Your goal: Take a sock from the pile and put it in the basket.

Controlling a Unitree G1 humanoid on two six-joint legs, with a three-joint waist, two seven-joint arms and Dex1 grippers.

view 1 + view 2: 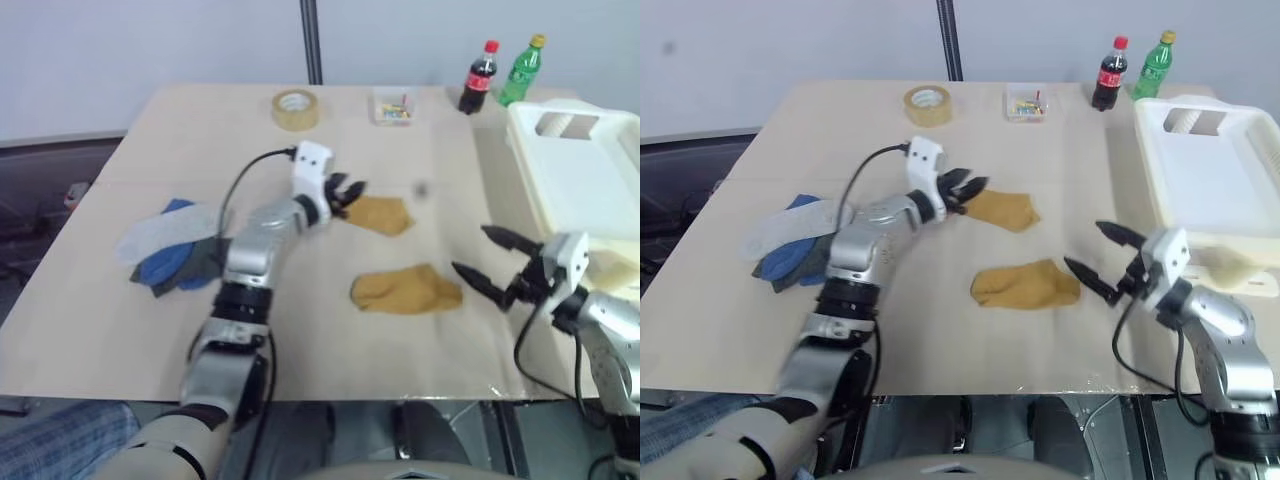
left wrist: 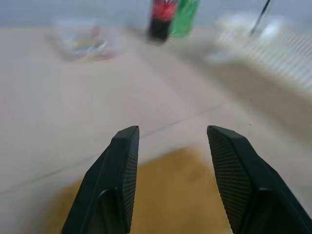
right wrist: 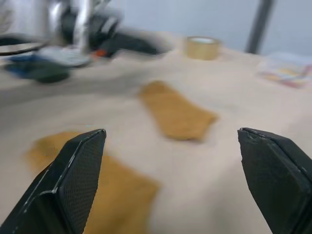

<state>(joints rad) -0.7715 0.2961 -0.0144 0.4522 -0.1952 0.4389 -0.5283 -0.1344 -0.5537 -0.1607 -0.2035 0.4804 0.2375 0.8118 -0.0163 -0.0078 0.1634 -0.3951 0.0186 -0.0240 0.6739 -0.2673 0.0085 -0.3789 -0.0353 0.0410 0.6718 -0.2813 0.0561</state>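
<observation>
While basket (image 1: pixel 1200 180) sits empty, yellow socks (image 1: pixel 1025 284) on table (image 1: pixel 1060 150).

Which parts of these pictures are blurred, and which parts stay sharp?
Left wrist view: the claw's fingers are sharp, the bottles smeared. Right wrist view: fingers crisp, the mustard socks soft. Head views: fairly even, the table readable.

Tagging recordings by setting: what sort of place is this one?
Probably a lab or test room, not a home: a plain tan table against a bare pale wall, with staged props on it: a tape roll, two soda bottles and a cream basket.
</observation>
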